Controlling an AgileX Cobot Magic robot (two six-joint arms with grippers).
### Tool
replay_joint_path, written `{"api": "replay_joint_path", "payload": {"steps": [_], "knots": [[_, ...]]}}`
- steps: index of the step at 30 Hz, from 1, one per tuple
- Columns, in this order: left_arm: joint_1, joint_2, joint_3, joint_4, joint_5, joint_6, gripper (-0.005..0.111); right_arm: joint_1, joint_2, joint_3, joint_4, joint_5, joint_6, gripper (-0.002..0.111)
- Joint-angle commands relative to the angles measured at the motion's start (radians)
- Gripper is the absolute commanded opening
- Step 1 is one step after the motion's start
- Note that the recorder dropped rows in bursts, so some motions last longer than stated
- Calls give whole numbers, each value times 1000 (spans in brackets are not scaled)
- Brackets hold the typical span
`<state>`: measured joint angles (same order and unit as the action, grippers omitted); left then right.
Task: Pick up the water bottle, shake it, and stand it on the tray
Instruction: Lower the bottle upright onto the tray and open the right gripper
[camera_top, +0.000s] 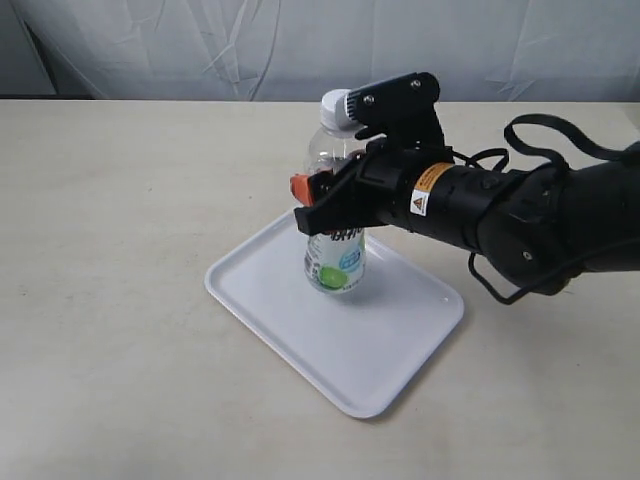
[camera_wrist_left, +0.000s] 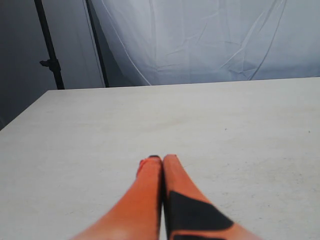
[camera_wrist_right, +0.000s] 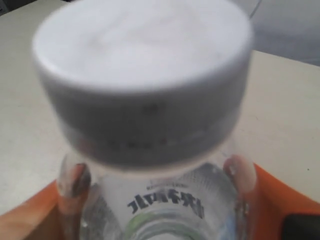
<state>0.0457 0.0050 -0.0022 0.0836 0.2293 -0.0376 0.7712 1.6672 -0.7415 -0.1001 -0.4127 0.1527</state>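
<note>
Right now the right gripper (camera_top: 328, 203) is clamped around the middle of the water bottle (camera_top: 336, 262), a finger on each side, as the right wrist view also shows beneath the white cap (camera_wrist_right: 142, 70). The bottle is upright in the centre of the exterior view, over the upper-left part of the tray (camera_top: 385, 345). Its base looks to be on the tray floor or just above it; I cannot tell which. The step in hand seems to be standing it down. To do that well, the bottle should be kept plumb and eased straight down until the base sits flat, well inside the raised rim. Both fingers should then part evenly so neither side nudges it, since a tall, narrow bottle could tip easily. The arm should then draw back toward the right of the frame, clear of the cap. The left gripper (camera_wrist_left: 161, 163) has its fingers pressed together, holding nothing, above bare table (camera_wrist_left: 100, 130).
</note>
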Motion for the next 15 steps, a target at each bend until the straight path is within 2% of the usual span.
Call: {"api": "replay_joint_path", "payload": {"steps": [1, 15], "knots": [[1, -5, 2, 1, -4, -8, 0, -2, -3, 30, 1, -68, 2, -1], [1, -5, 2, 1, -4, -8, 0, -2, 3, 40, -6, -68, 2, -1]]}}
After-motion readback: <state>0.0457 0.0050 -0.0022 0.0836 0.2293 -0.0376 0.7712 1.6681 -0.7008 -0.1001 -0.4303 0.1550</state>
